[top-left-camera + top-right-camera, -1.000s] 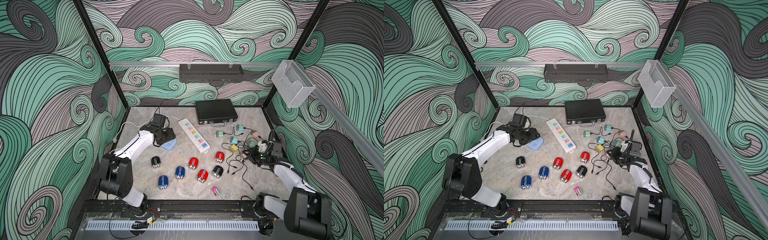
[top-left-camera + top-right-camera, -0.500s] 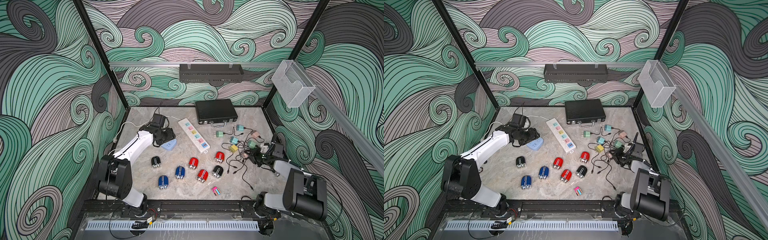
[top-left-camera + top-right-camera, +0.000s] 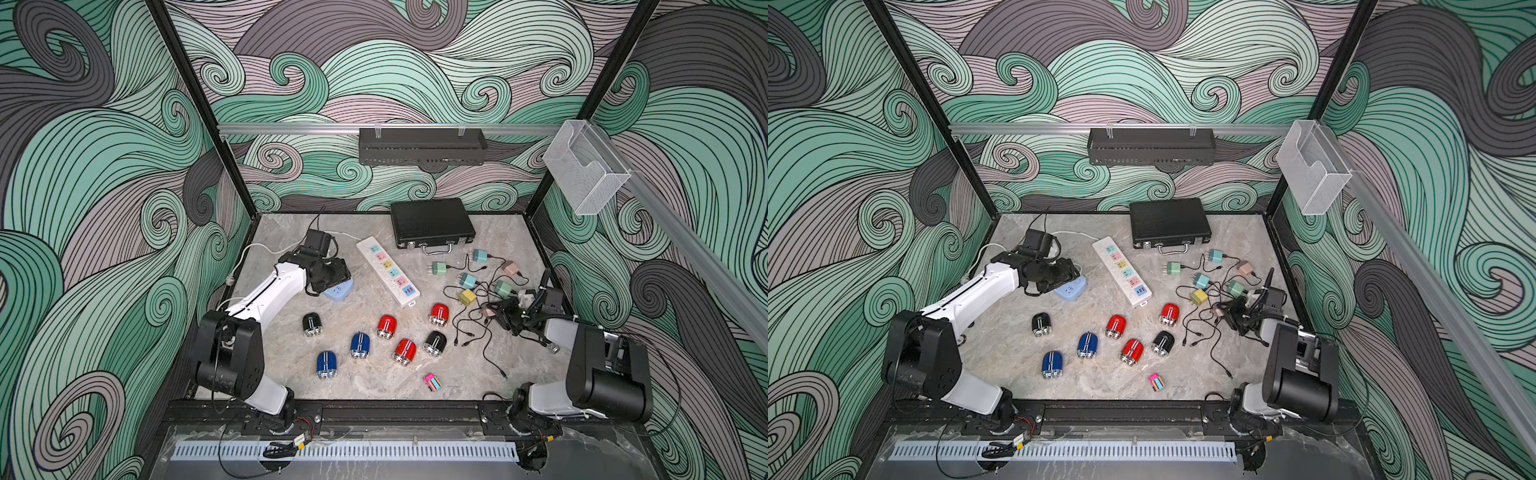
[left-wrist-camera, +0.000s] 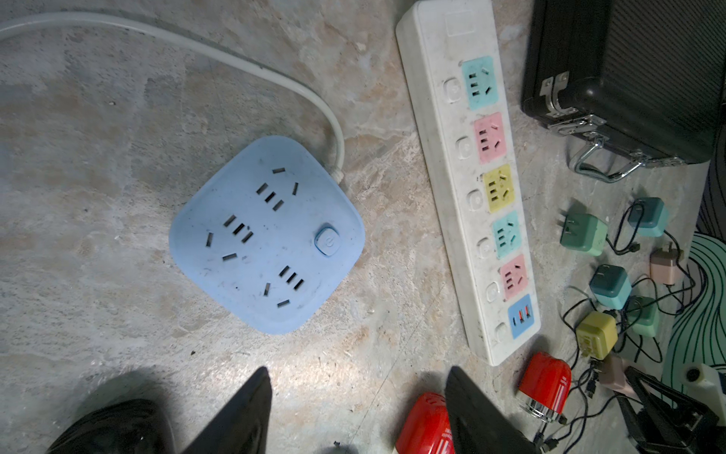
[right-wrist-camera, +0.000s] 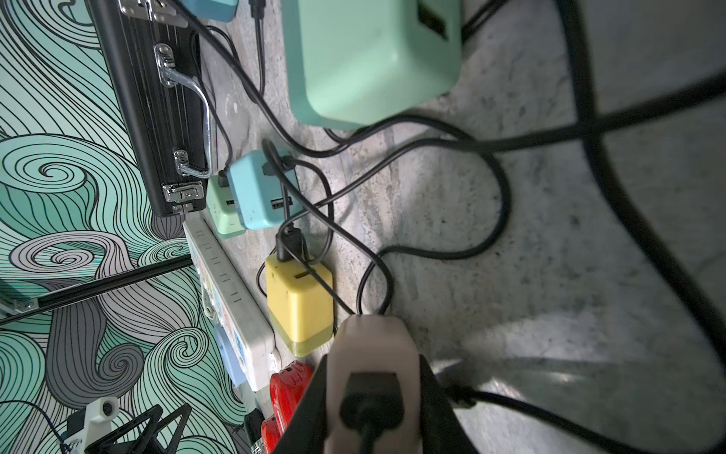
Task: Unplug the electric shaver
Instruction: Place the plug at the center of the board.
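Several small electric shavers lie on the table, red (image 3: 386, 326), blue (image 3: 360, 345) and black (image 3: 434, 343); I see no cable plugged into any of them. My right gripper (image 5: 371, 377) is shut on a pale pink charger (image 5: 369, 346) with a black cable (image 5: 371, 408) plugged into its end, low over the tangle of cables (image 3: 469, 332) at the right. My left gripper (image 4: 357, 373) hangs open and holds nothing, well above the table beside the blue square socket (image 4: 267, 236). A red shaver (image 4: 424, 424) lies some way off to its front right.
A white power strip (image 3: 388, 270) lies mid-table and a black case (image 3: 432, 222) stands behind it. Loose chargers sit at the right, among them green (image 3: 439, 268), teal (image 3: 480, 255) and yellow (image 3: 467, 297). A small pink item (image 3: 432, 381) lies near the front edge.
The left gripper's jaws have spread a little wider over the blue socket. The right arm has reached lower while its gripper stays shut on the pink charger.
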### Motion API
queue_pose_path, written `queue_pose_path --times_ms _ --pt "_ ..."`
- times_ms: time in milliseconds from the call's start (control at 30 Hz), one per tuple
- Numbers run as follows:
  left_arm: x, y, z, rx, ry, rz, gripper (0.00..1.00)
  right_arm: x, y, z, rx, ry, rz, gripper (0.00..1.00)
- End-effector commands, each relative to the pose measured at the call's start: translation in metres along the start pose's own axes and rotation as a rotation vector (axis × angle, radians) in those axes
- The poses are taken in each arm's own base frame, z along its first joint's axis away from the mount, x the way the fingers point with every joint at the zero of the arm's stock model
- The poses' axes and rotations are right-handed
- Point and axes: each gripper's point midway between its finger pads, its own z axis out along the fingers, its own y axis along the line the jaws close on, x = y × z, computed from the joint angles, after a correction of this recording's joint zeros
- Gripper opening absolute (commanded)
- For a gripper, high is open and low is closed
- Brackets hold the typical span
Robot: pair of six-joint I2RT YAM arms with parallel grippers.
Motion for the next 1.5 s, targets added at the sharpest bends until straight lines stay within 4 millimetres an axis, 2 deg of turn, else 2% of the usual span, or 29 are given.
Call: queue_pose_path --times_ms 0,333,833,1067,1367,1467 --pt "0.002 0.001 -0.007 -0.007 -0.007 0.022 0.7 0.001 0.001 -0.002 -0.003 -0.001 0.004 0.24" --pt "0.001 0.001 -0.006 -0.012 -0.009 0.02 0.7 0.006 0.006 -0.018 0.022 -0.012 -0.035 0.43" --pt "0.001 0.004 -0.008 -0.021 -0.011 0.022 0.7 0.02 -0.01 -0.031 0.107 0.035 -0.005 0.46" --pt "-0.004 0.005 -0.012 -0.037 -0.031 0.029 0.72 0.027 -0.005 -0.049 0.137 0.026 -0.045 0.61" --pt "-0.011 0.007 -0.017 -0.049 -0.049 0.021 0.82 0.032 -0.011 -0.065 0.221 0.019 -0.055 0.69" --pt "-0.014 0.009 -0.021 -0.06 -0.067 0.023 0.88 0.028 -0.01 -0.073 0.241 -0.026 -0.079 0.76"
